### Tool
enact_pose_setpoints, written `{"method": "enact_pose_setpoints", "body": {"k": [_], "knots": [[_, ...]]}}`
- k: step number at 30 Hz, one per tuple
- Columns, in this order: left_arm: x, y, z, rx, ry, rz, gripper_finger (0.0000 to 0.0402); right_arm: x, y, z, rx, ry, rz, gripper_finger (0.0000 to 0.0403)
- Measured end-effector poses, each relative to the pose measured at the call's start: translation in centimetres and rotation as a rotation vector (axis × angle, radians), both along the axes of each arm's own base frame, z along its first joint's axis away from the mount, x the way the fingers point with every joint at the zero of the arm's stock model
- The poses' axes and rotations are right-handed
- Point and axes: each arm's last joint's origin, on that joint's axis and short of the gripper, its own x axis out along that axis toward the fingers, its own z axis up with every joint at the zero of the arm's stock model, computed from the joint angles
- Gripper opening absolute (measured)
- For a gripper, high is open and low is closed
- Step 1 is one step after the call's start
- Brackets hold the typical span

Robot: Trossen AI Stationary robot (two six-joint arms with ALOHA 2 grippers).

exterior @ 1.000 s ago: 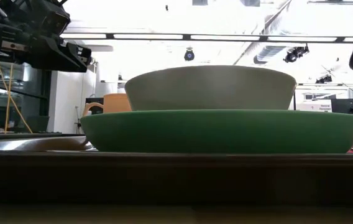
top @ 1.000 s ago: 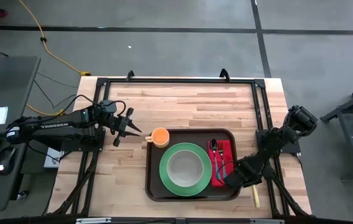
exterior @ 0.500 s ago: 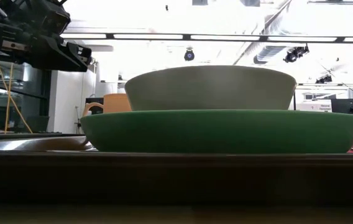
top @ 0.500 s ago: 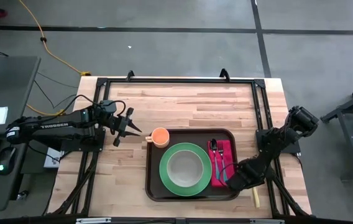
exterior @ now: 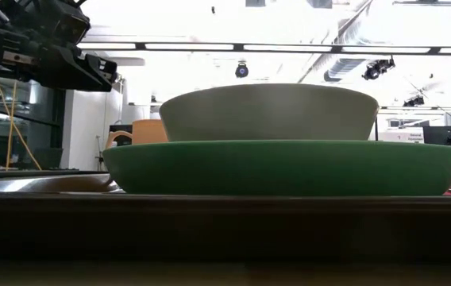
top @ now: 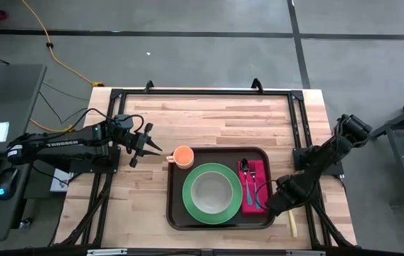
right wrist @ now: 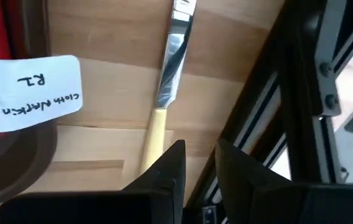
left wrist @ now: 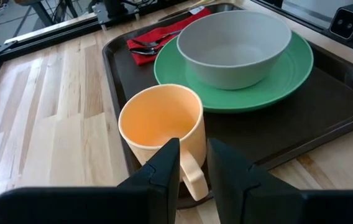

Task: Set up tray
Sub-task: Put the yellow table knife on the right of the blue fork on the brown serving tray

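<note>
The dark brown tray point(top: 175, 213) lies in the middle of the table. It carries a green plate point(top: 191, 206) with a grey bowl point(top: 212, 192) on it, an orange cup point(top: 183, 156) in its far left corner, and a red napkin point(top: 259, 174) bearing a spoon and a fork point(top: 249, 186). My left gripper point(top: 161, 149) hovers just left of the cup, narrowly open; the cup's handle point(left wrist: 192, 179) shows beyond the gap. My right gripper point(top: 273, 206) hangs above the tray's right rim, narrowly open and holding nothing point(right wrist: 201, 155).
A knife point(right wrist: 164, 93) with a pale handle point(top: 292, 225) lies on the wood right of the tray, near the black frame rail point(top: 309, 213). A white label point(right wrist: 27, 93) sticks out from the napkin. Bare wood stretches across the far half of the table point(top: 216, 117).
My right gripper has risen from over the napkin and drawn a little toward the table's right edge. The spoon and fork stay on the napkin.
</note>
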Motion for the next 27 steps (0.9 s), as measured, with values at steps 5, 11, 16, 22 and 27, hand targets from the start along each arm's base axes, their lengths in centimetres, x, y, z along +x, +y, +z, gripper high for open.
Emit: {"method": "enact_pose_setpoints", "body": {"k": [5,11,16,22,27], "knots": [[0.0,0.0,0.0,0.001,0.000,0.000,0.0113,-0.4,-0.4,-1.2,0.042,-0.053,0.008,0.0067],[0.0,0.0,0.0,-0.014,0.003,0.007,0.0113,-1.5,-1.2,-2.8,0.118,-0.045,-0.016,0.0067],[0.0,0.0,0.0,-0.021,0.005,0.009,0.0113,-1.6,-1.5,-3.0,0.115,-0.112,-0.013,0.0067],[0.0,0.0,0.0,-0.021,0.005,0.008,0.0113,-1.4,-1.5,-3.6,0.128,-0.179,-0.014,0.0067],[0.0,0.0,0.0,-0.022,0.004,0.009,0.0113,-1.5,-1.5,-3.7,0.129,-0.176,-0.015,0.0067]]}}
